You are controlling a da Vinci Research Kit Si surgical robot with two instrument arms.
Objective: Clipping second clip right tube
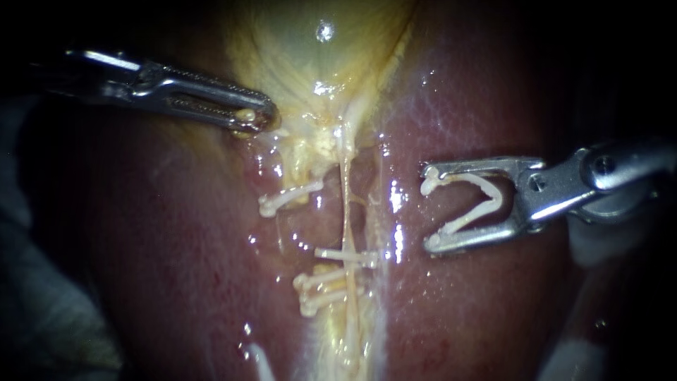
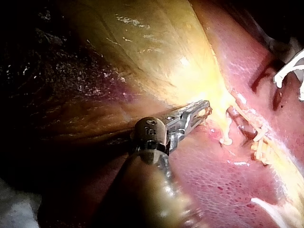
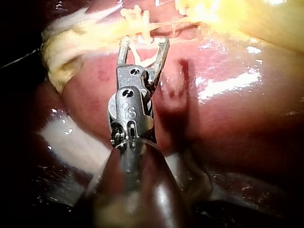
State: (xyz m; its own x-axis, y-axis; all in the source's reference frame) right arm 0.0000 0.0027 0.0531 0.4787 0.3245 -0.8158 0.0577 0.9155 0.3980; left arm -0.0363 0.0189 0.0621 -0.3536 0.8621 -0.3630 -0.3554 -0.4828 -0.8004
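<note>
1. The right tube [image 1: 347,212] is a thin pale strand running from 12 to 6 o'clock through the middle of the endoscope view. It lies in wet tissue on the liver [image 1: 493,310], on the 6 o'clock side of the gallbladder [image 1: 303,42].
2. A closed clip [image 1: 345,255] already crosses it, just toward 6 o'clock from centre. A lone clip [image 1: 289,197] sits at 10 o'clock of that one, and a clip cluster [image 1: 317,293] at 7 o'clock.
3. The right instrument [image 1: 430,209] enters from 3 o'clock. Its jaws stand wide apart, each cradling one leg of an open clip [image 1: 471,219], whose mouth faces 9 o'clock toward the tube, near it but not touching.
4. The left instrument [image 1: 250,118] enters from 10 o'clock, its jaws closed on pale tissue at the gallbladder's narrow end.
5. The tube looks soft, slick and easily torn, so it should be straddled, not tugged. The bare stretch on the 12 o'clock side of the closed clip seems the likeliest seat. The open clip looks light and stiff.
6. The tube's underside is hidden, so whether the clip's tips would clear it cannot be judged. Glare covers the tissue beside it, its 6 o'clock end fades into pale tissue, and it is unclear which tube the cluster grips.
</note>
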